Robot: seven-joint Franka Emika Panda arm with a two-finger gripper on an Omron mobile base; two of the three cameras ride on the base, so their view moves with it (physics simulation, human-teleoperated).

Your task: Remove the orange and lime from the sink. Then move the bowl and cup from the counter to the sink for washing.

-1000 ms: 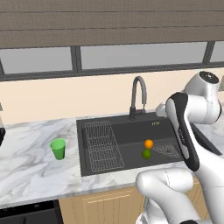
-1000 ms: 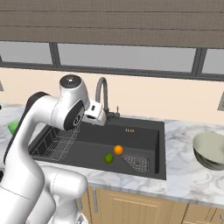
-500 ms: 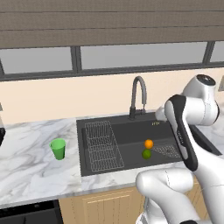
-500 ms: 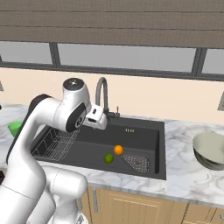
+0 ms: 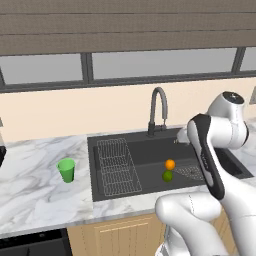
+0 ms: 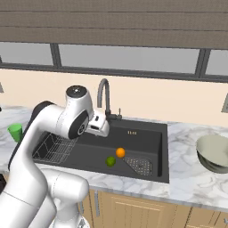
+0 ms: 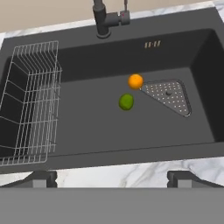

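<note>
Hovering end effector [image 7: 112,179] has advanced over sink [image 7: 87,131].

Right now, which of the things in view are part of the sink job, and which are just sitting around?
Part of the job:
orange, in the sink
lime, beside the orange
cup, on the counter left of the sink
bowl, on the counter right of the sink

Just there:
wire rack
faucet
drain cover

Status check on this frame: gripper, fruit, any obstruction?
Gripper open, empty, above the sink. Orange and lime on the basin floor, close together. Nothing blocking.
</note>
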